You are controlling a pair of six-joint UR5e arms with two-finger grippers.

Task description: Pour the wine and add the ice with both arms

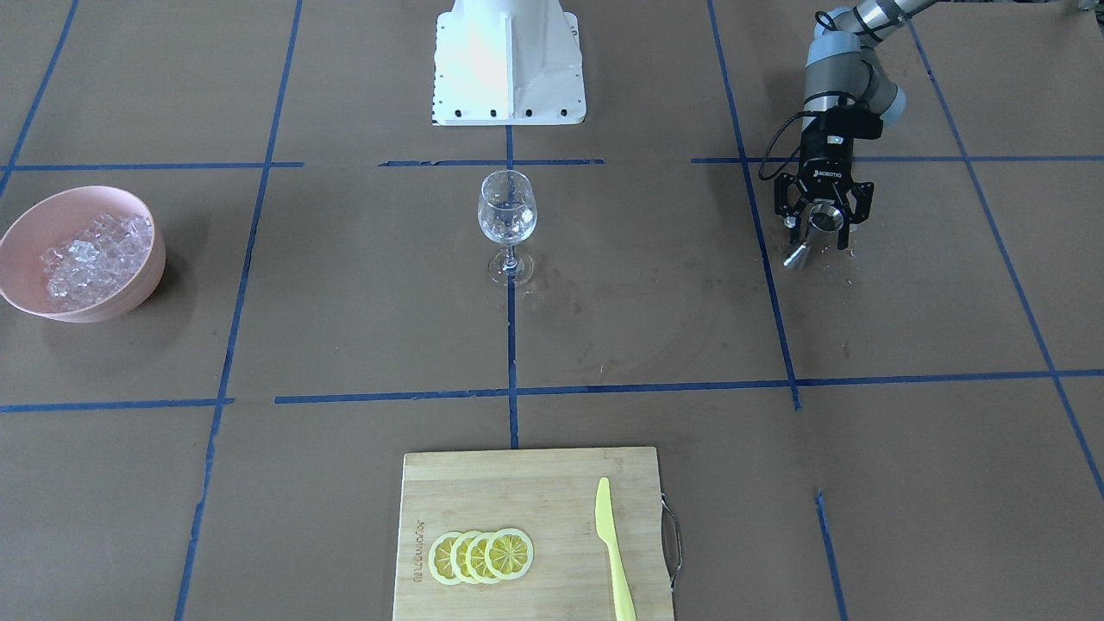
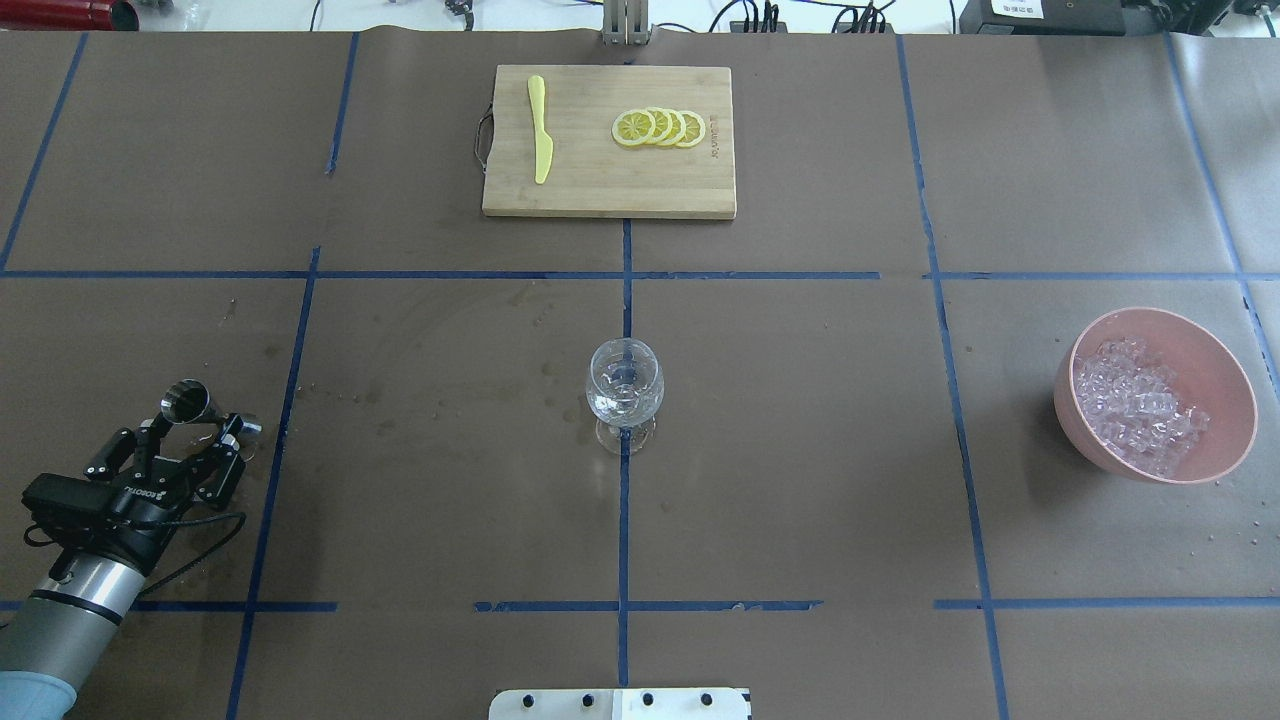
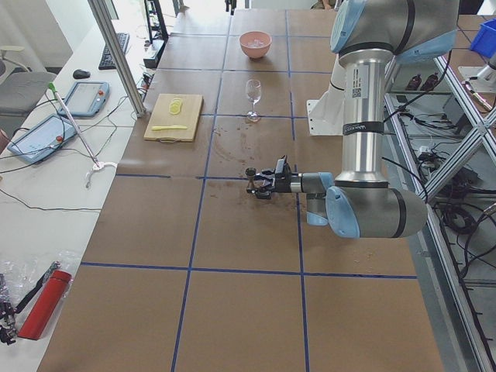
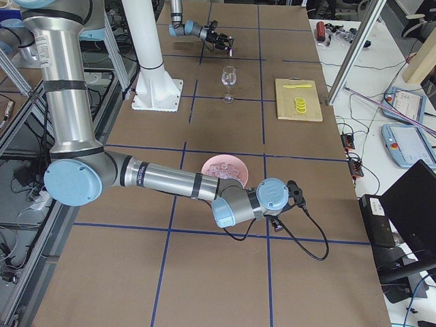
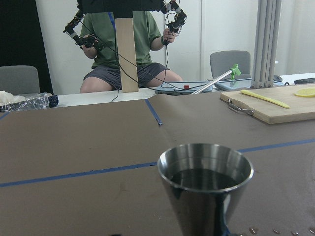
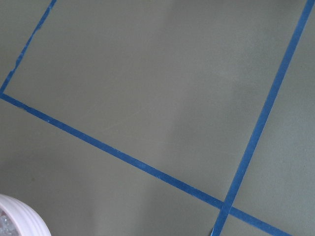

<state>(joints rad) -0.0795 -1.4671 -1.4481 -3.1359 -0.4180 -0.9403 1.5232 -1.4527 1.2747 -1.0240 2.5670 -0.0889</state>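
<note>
A steel jigger (image 1: 824,220) stands upright at the table's left end and holds the dark wine (image 5: 204,178). My left gripper (image 2: 197,428) lies level at the jigger, one finger on each side, and looks open. The clear wine glass (image 2: 624,385) stands at the table's middle. The ice (image 2: 1140,400) fills a pink bowl (image 2: 1160,314) at the right end. My right gripper (image 4: 293,191) hangs beside the bowl (image 4: 225,165). It shows only in the exterior right view and at the top edge of the left view, so I cannot tell whether it is open or shut. Its wrist view shows bare table and the bowl's rim (image 6: 19,216).
A bamboo cutting board (image 2: 600,185) at the far side carries lemon slices (image 2: 660,127) and a yellow knife (image 2: 541,130). The white pedestal (image 1: 509,60) stands at the robot's side. Wet spots mark the paper near the glass and the jigger.
</note>
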